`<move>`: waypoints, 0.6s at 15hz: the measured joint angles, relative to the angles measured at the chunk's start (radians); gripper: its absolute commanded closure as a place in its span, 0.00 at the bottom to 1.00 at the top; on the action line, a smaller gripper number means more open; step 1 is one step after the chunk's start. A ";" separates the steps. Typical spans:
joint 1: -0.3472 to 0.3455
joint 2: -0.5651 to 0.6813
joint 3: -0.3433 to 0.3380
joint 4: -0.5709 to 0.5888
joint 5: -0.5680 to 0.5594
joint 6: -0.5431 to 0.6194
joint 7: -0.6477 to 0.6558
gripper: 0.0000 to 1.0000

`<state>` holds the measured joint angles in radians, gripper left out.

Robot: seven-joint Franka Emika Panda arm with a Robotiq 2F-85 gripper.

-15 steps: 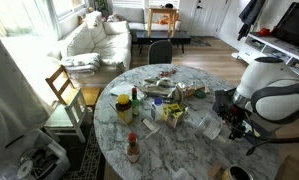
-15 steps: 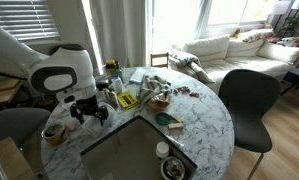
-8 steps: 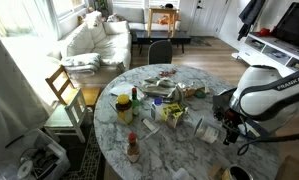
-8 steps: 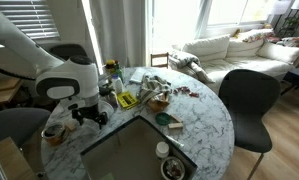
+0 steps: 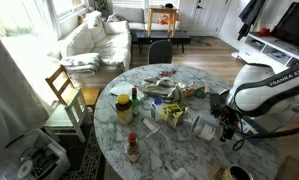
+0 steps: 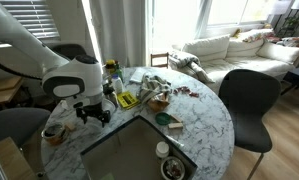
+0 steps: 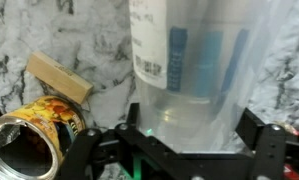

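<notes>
**Jaws astride a clear plastic container on the marble surface**

In the wrist view the jaws stand wide, one on each side of the base of the clear plastic container (image 7: 189, 60), which is lying on its side on the marble surface (image 7: 49, 30). Whether their pads press on the container cannot be told. An open tin can (image 7: 29, 140) stands upright just beside the container, and a small wooden block (image 7: 59, 78) lies near it, past the can. In an exterior view the arm (image 5: 264, 90) bends down over the container.
</notes>
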<state>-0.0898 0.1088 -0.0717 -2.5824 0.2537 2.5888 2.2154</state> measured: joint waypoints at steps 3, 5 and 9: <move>0.000 0.007 -0.003 0.018 -0.022 -0.026 0.002 0.36; 0.000 0.008 -0.009 0.032 -0.070 -0.065 0.013 0.36; 0.006 -0.002 -0.017 0.088 -0.209 -0.231 0.081 0.36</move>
<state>-0.0842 0.1065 -0.0888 -2.4949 0.0445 2.3573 2.2969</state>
